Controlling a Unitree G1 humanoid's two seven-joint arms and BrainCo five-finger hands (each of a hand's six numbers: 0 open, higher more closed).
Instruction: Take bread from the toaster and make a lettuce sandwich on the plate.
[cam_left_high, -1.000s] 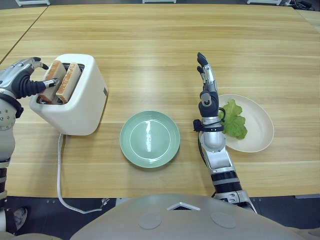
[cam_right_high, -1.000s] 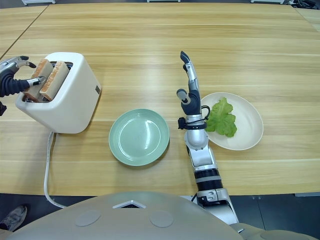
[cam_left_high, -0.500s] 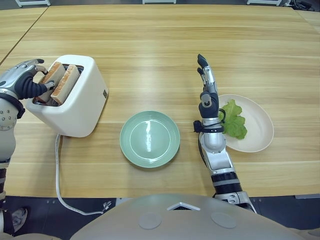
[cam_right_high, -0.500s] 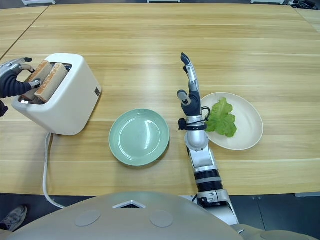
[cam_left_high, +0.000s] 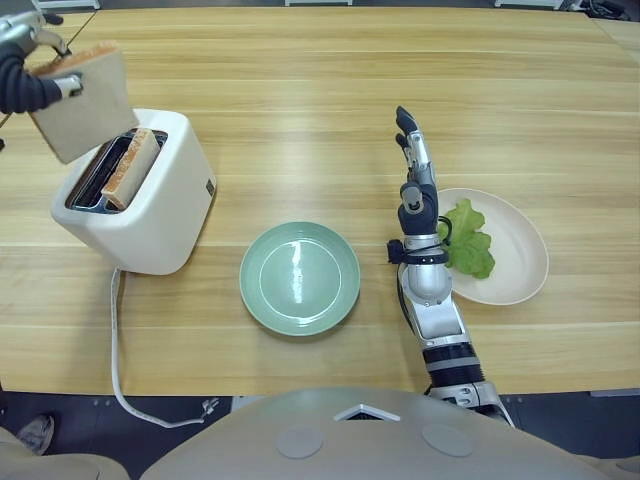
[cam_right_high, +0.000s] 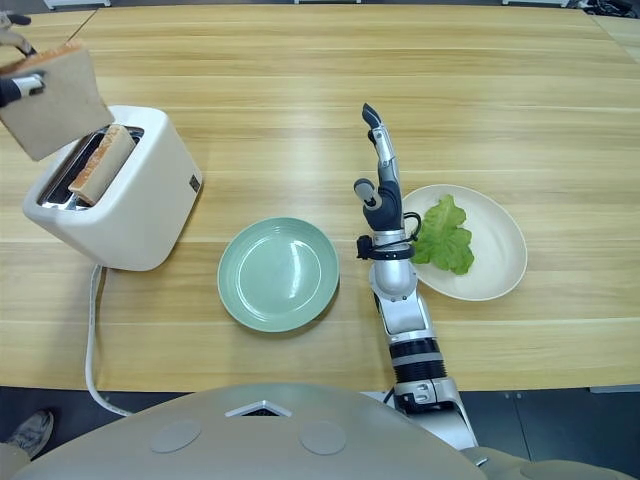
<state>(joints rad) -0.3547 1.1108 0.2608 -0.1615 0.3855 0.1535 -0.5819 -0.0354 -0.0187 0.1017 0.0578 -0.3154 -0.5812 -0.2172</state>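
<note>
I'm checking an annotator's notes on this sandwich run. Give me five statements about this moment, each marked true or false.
1. The left hand holds a bread slice above the toaster. True.
2. Both toaster slots are empty. False: a second slice sits in one slot.
3. The green plate has bread on it. False: it holds nothing.
4. The lettuce lies on the cream plate. True.
5. The right hand grips the lettuce. False: its fingers are straight and it holds nothing, beside the cream plate.
</note>
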